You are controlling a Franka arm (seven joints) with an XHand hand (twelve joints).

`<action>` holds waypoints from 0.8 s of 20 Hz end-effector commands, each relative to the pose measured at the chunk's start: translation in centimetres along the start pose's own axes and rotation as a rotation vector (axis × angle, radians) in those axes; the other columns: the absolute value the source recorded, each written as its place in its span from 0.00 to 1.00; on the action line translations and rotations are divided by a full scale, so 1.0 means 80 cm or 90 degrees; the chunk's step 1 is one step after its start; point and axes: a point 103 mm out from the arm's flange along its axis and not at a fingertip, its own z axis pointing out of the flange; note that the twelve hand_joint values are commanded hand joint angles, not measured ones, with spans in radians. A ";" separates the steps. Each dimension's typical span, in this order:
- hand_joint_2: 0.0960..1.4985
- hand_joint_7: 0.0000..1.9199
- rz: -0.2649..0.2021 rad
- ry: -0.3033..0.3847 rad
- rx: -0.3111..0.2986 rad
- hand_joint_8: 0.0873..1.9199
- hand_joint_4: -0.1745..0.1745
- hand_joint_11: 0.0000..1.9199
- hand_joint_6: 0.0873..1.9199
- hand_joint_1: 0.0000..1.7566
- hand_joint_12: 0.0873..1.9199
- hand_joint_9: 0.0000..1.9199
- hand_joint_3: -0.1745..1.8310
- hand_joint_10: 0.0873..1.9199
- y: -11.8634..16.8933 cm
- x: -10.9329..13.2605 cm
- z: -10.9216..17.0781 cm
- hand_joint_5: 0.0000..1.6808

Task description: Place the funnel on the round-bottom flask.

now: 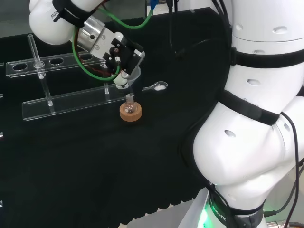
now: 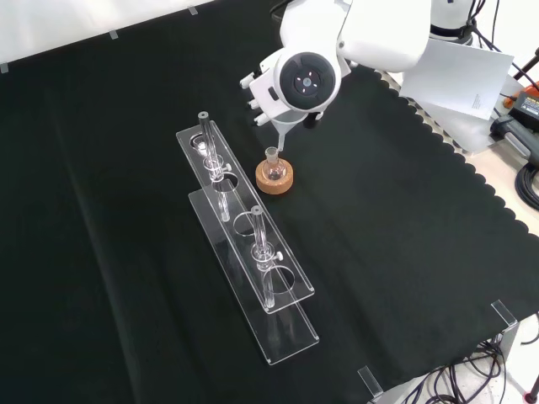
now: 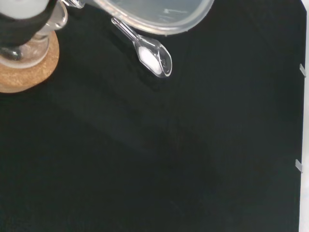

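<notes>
A small clear round-bottom flask point(image 1: 129, 101) point(image 2: 272, 159) stands upright in a cork ring point(image 1: 130, 114) point(image 2: 274, 179) point(image 3: 21, 72) near the middle of the cloth. The black and white hand point(image 1: 121, 56) point(image 2: 255, 91) hangs just above it and is shut on a clear funnel point(image 1: 133, 76) point(image 3: 154, 14). The funnel's stem point(image 2: 277, 135) points down and ends a little above the flask's neck, slightly to one side of it. In the wrist view the wide rim of the funnel is close, with the flask point(image 3: 34, 46) beside it.
A clear plastic spoon point(image 1: 156, 87) point(image 3: 150, 53) with white powder lies on the cloth right of the flask in the head view. A clear two-tier test-tube rack point(image 1: 61, 102) point(image 2: 253, 269) with glass tubes stands left of the flask. The arm's white links point(image 1: 256, 104) rise at the right.
</notes>
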 end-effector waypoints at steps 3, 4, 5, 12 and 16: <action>0.74 0.58 0.006 -0.011 0.004 0.30 1.00 0.43 0.55 0.56 0.56 0.75 0.09 0.06 0.008 -0.002 -0.010 0.55; 0.74 0.58 0.005 -0.002 -0.001 0.30 1.00 0.43 0.55 0.56 0.56 0.75 0.09 0.06 0.011 -0.009 -0.012 0.55; 0.74 0.58 0.010 -0.004 -0.006 0.30 1.00 0.43 0.55 0.56 0.56 0.75 0.09 0.06 0.010 -0.006 -0.014 0.55; 0.74 0.58 0.012 0.005 0.022 0.30 1.00 0.43 0.55 0.56 0.56 0.75 0.09 0.06 0.015 -0.010 -0.013 0.55; 0.74 0.58 0.008 0.010 0.004 0.30 1.00 0.43 0.55 0.56 0.56 0.75 0.09 0.06 0.012 -0.016 -0.003 0.55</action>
